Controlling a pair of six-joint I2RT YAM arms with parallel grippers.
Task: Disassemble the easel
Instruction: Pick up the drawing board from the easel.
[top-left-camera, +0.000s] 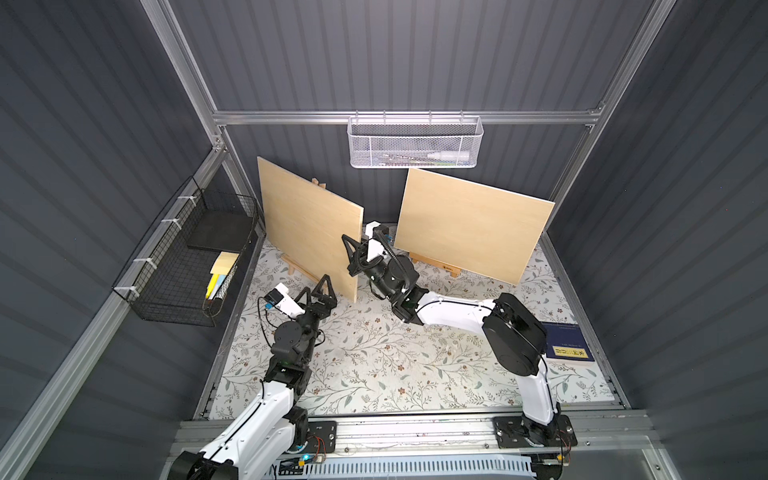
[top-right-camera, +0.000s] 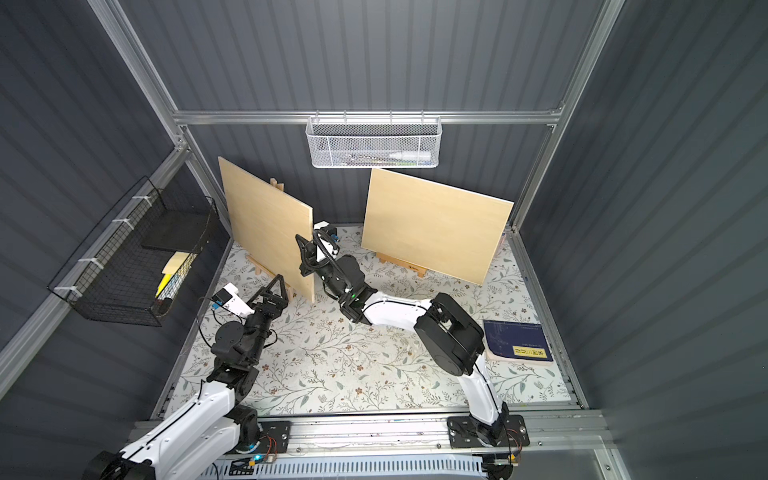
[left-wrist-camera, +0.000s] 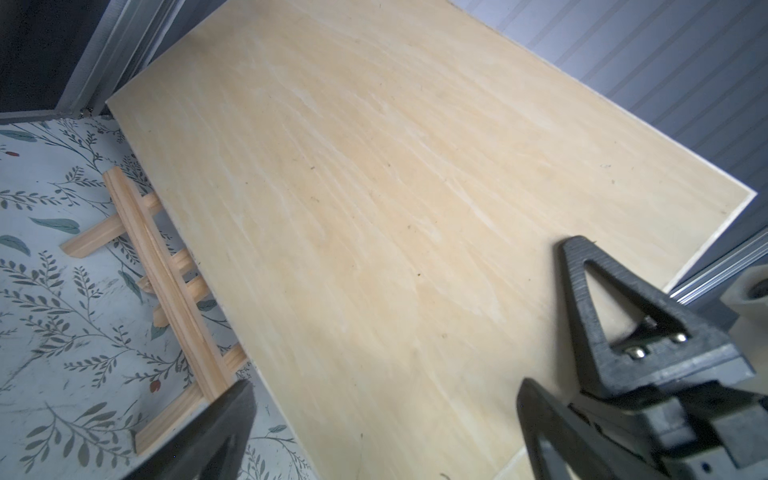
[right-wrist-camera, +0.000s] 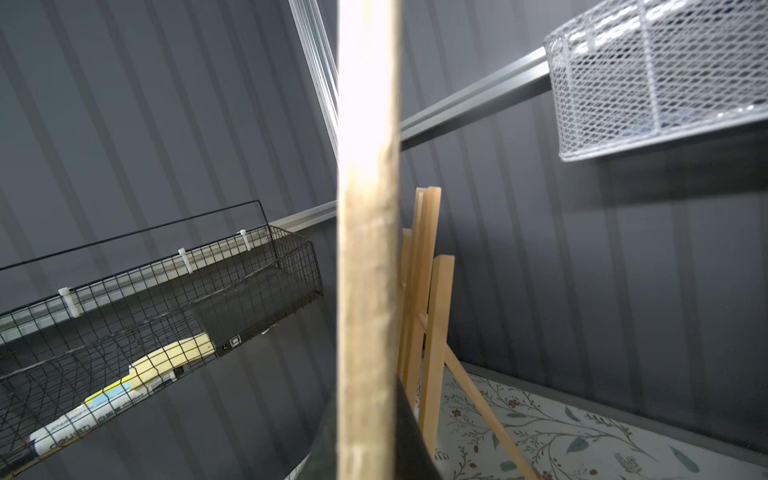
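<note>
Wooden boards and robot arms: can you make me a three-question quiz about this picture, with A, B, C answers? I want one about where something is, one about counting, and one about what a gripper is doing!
1. Where is the blue book?
A. In a wall basket
B. On the table, beside the right arm
C. On top of a board

2. How many wooden boards are standing up?
A. One
B. Three
C. Two

3. What is the right gripper doing?
A. Shut on the edge of the left board
B. Hanging open over the book
C. Holding a marker

Answers:
1 B: the book lies flat on the flowery table near its right edge.
2 C: the left board and the right board are both propped up at the back.
3 A: its jaws pinch that board's side edge in both top views.
</note>
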